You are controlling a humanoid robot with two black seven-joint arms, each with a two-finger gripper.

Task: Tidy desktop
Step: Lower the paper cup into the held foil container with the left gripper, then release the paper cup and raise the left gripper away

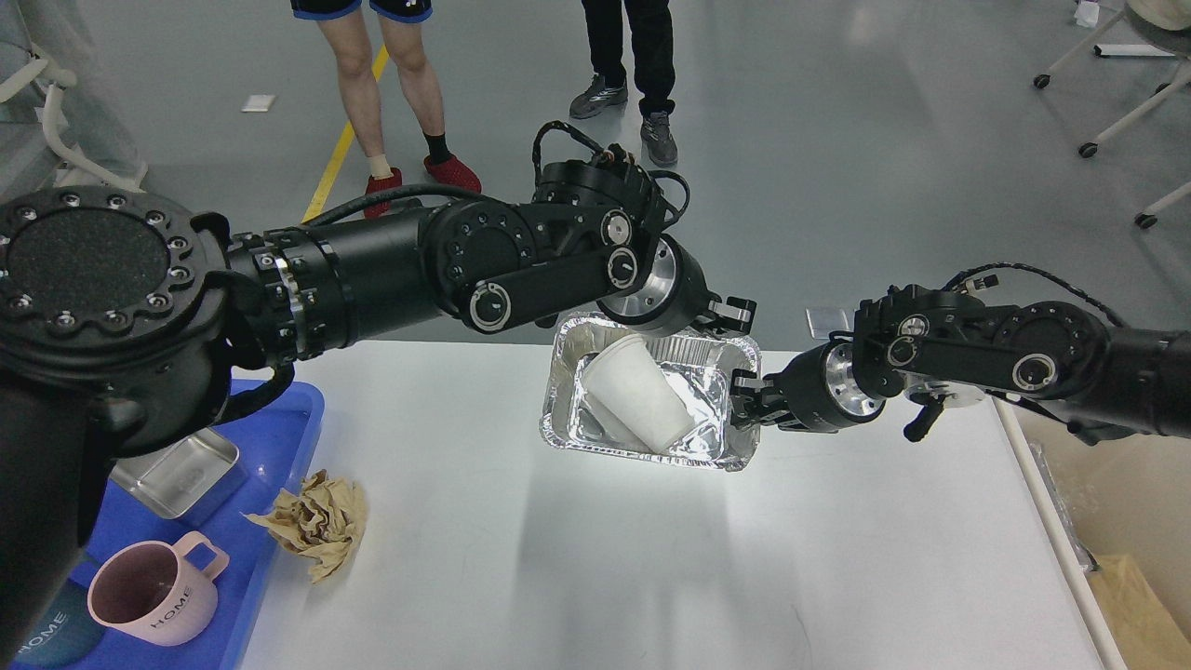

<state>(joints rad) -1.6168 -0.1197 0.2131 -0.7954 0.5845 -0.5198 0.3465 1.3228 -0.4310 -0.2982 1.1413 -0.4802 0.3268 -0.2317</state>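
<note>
1. Foil trays: one (651, 395), centre of the frame.
2. White paper cups: one (637, 391), lying inside the foil tray.
3. Blue plastic trays: one (288, 423), lower left.
4. Mugs: two, one pink (153, 591) and one dark blue (46, 637), partly cut off at the lower left edge.
5. Steel containers: one (191, 470), on the blue tray.
6. Crumpled paper wads: one (316, 521), lower left.
7. Tables: one large white table (605, 558).
8. Robot arms: two.

L arm (372, 270) blk, bolt rings | silver wrists | R arm (1023, 358) blk, cable
</note>
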